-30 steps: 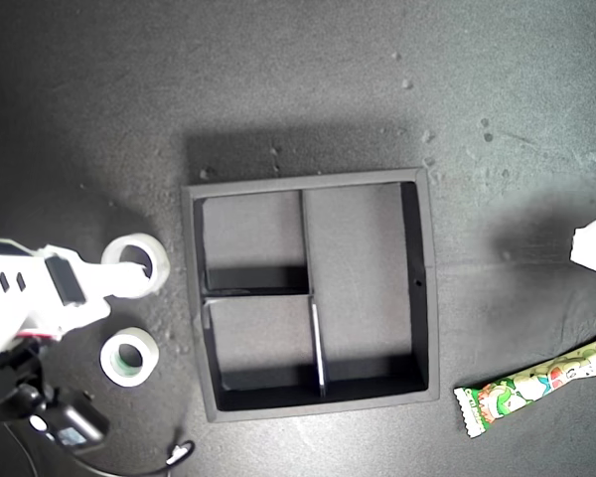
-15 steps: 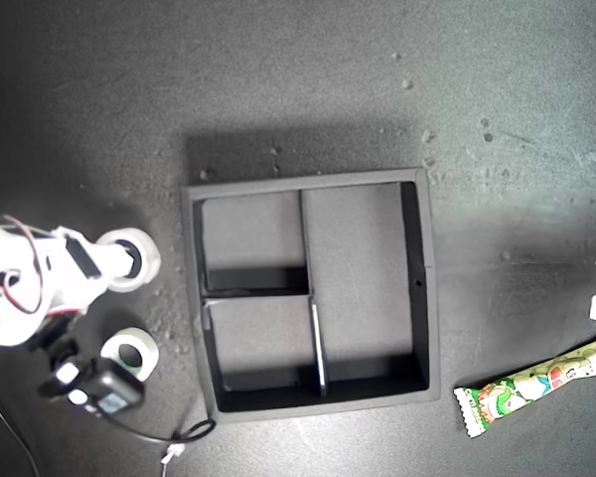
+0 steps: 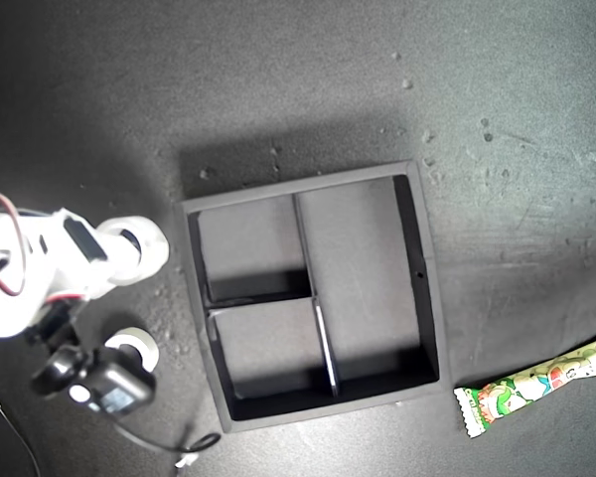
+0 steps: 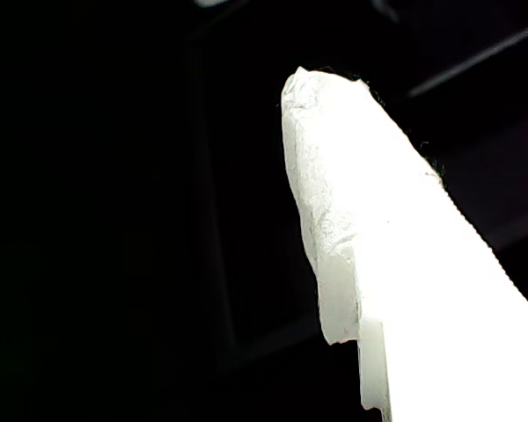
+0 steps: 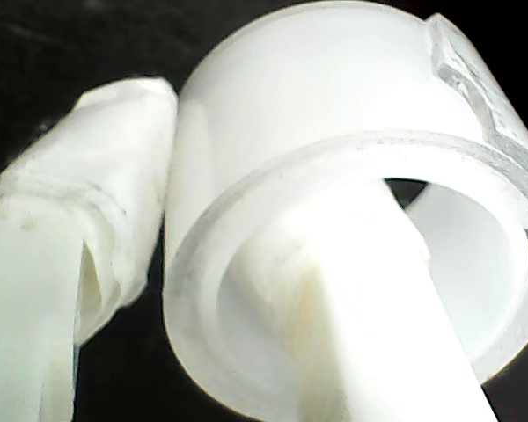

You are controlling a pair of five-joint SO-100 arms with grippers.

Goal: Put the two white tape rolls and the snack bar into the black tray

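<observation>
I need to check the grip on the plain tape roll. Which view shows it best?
The second wrist view: the plain roll fills the picture, with one finger of my second gripper through its hole and the other outside its wall. The exterior view shows the roll small, beside the tray. The first wrist view misses it.

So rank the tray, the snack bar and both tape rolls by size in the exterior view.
1. Tray, by far.
2. Snack bar, partly cut off at the view's right edge.
3. The held roll and the other roll: too close to rank, since the second is partly hidden.
</observation>
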